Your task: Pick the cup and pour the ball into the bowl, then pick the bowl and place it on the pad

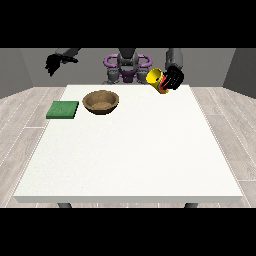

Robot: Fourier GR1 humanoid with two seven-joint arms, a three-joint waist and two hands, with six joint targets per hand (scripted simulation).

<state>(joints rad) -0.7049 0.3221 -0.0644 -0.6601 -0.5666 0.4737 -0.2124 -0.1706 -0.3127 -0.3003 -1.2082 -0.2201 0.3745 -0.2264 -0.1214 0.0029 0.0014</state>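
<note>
We have the yellow cup lifted and tilted in the curled fingers of the hand at the view's right, well apart from the brown bowl (ball unseen), so pouring and moving that bowl to the green pad remain.

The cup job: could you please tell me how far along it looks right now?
Done: the yellow cup is picked up, held tilted above the table by the robot hand at the view's right. In hand: carrying it toward the brown bowl; no ball is visible. Left: the pour, then moving the bowl, which sits beside the green pad, not on it.
</note>
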